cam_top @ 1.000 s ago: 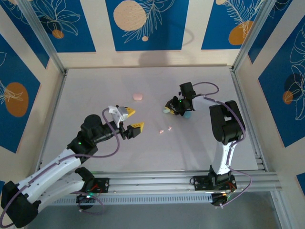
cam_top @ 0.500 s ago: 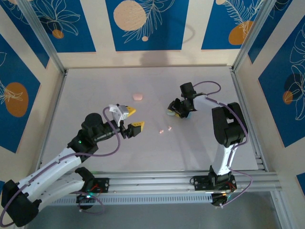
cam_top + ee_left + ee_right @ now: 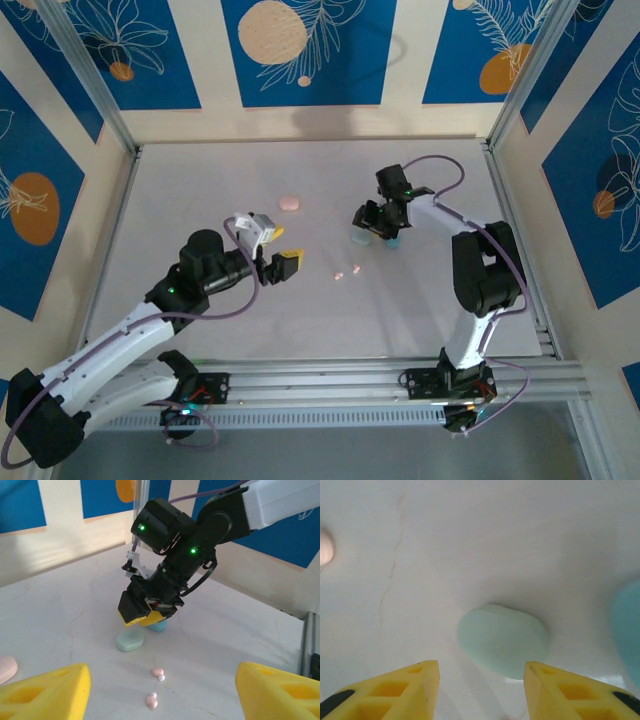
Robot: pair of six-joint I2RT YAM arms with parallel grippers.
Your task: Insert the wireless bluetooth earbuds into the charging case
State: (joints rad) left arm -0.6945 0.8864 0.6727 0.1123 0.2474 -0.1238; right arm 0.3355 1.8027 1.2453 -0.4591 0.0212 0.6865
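Note:
Two pink earbuds (image 3: 158, 672) (image 3: 151, 700) lie close together on the white table, also seen from above (image 3: 340, 273) (image 3: 356, 268). My left gripper (image 3: 280, 252) is open and hovers just left of them, its yellow fingers (image 3: 45, 690) wide apart with nothing between. My right gripper (image 3: 368, 222) is open, pointing down over a closed mint case (image 3: 504, 640) that lies just ahead of its fingers (image 3: 395, 690). A light blue case (image 3: 159, 626) lies right beside the mint case (image 3: 130, 640). The light blue and mint buds are out of view.
A closed pink case (image 3: 289, 202) lies toward the back middle of the table (image 3: 200, 180). A blurred pink shape (image 3: 324, 547) sits at the left edge of the right wrist view. Patterned walls and a metal frame (image 3: 510, 200) enclose the table.
My left gripper has shifted a little to the right toward the pink earbuds and turned. My right wrist has swung over the mint case.

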